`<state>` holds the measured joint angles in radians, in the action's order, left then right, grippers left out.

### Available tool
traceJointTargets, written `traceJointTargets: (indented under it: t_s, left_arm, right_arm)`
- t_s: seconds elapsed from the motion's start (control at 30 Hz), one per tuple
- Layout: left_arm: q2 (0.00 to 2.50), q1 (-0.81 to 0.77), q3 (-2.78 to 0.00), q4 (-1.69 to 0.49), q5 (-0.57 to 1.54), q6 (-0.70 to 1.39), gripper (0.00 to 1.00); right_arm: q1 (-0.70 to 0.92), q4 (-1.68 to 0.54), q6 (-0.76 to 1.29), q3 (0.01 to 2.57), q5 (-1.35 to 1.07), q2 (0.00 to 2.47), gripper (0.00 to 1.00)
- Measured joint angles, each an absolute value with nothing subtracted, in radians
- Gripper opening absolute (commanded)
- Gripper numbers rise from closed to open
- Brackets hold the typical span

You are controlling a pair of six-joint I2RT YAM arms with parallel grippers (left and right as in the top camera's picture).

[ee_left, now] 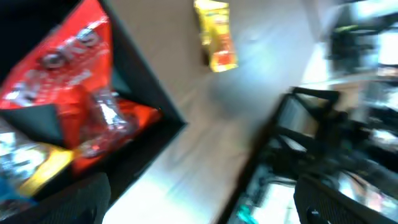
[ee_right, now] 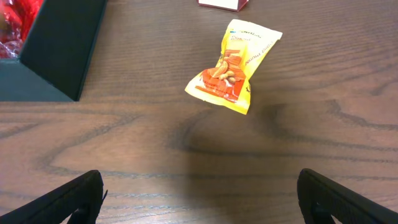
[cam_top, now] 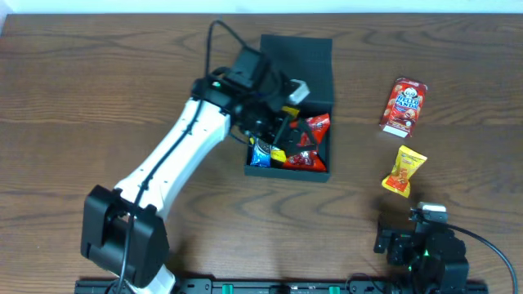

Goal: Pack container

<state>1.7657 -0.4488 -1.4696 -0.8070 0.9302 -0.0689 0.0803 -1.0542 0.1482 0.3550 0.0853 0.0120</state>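
Note:
The dark green container (cam_top: 315,61) stands open at the table's middle back, its flap lid up at the far side. Red, yellow and blue snack packets (cam_top: 304,145) lie in its near end. My left gripper (cam_top: 288,131) hovers over that end, open and empty; its blurred wrist view shows red packets (ee_left: 68,68) in the box corner. My right gripper (cam_top: 417,237) rests open and empty at the front right. A yellow packet (cam_top: 404,170) lies just beyond it and shows in the right wrist view (ee_right: 234,65). A red packet (cam_top: 403,106) lies farther back.
The container's near corner (ee_right: 59,50) shows at the right wrist view's left edge. The table's front edge and a black rail (cam_top: 261,286) run along the bottom. The left arm (cam_top: 176,155) stretches diagonally across the left half.

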Motion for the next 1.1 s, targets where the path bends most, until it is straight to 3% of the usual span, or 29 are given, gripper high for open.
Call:
traceJointTargets:
  t_s: [0.2, 0.37, 1.1]
  left_arm:
    - [1.803, -0.336, -1.43, -0.65, 1.235, -0.062, 0.95]
    - [1.887, -0.305, -1.431, -0.536, 1.357, 0.014, 0.95]
    - [2.086, -0.269, -1.431, -0.493, 1.354, 0.101, 0.95]
  right_arm:
    - [0.08, -1.054, 0.148, 0.355, 0.086, 0.012, 0.99]
    - [0.08, -1.054, 0.148, 0.355, 0.085, 0.012, 0.99]
    - [0.08, -1.054, 0.148, 0.355, 0.085, 0.012, 0.99]
